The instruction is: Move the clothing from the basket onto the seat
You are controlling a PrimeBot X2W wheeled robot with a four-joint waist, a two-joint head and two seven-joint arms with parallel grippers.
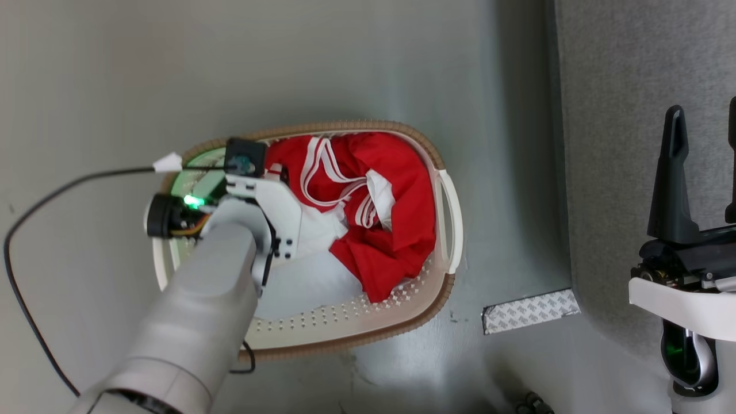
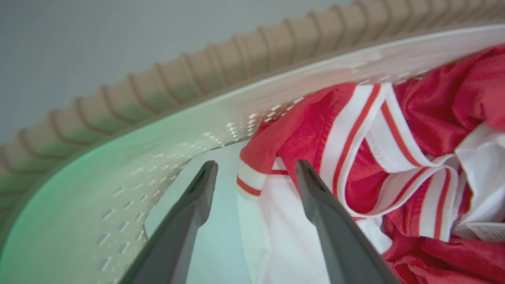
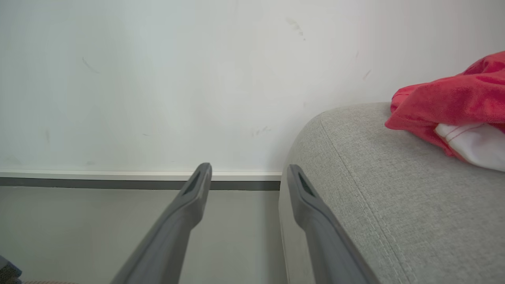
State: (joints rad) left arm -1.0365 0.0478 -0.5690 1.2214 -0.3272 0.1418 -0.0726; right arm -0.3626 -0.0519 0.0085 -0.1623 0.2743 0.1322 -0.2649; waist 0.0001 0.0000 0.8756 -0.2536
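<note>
Light-grey seat (image 1: 632,144) at the right of the head view, with one red garment (image 3: 453,102) lying near its rounded edge. Oval basket (image 1: 356,330) on the floor (image 1: 230,69) near the seat, holding red-and-white clothing (image 1: 397,230) bunched toward its seat-side half. Left gripper (image 2: 255,165) lowered inside the basket, fingers half open, a striped hem corner (image 2: 252,179) between them, nothing clamped. Right gripper (image 3: 248,169) wide apart and empty, at the seat's edge.

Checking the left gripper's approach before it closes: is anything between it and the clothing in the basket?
Nothing visible. The left gripper is inside the basket, and a striped corner of the clothing shows between its open jaws, with nothing else in front.
</note>
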